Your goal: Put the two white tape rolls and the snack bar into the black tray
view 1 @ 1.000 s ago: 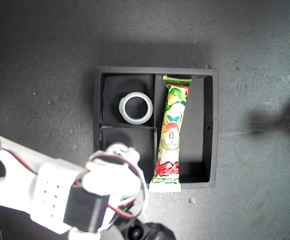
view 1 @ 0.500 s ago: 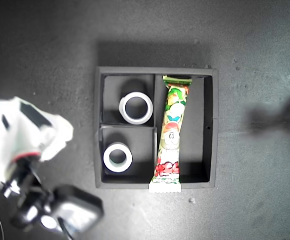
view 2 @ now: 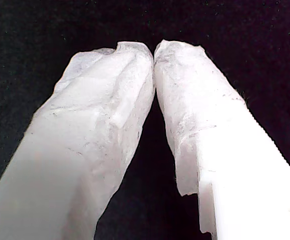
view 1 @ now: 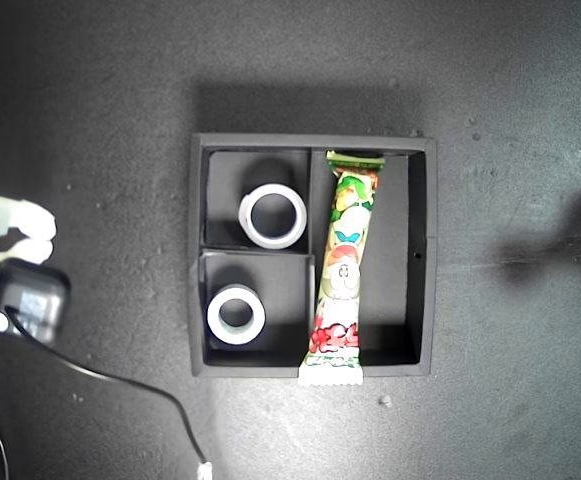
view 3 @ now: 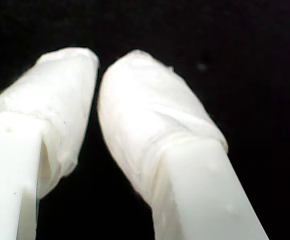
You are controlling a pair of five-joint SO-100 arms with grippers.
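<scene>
All three items sit in the black tray (view 1: 198, 255), well apart from both grippers.

My first gripper (view 2: 153, 52) has its fingertips pressed together on nothing; my second gripper (view 3: 98, 67) is nearly closed, a thin gap showing, also empty. The larger tape roll (view 1: 272, 215) and smaller tape roll (view 1: 236, 314) each fill a small compartment; the snack bar (view 1: 342, 270) lies in the long one, one crimped end over the wall.

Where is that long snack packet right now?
In the exterior view, the snack bar lies in the black tray's long compartment, right of both tape rolls, one end overhanging the wall.
</scene>
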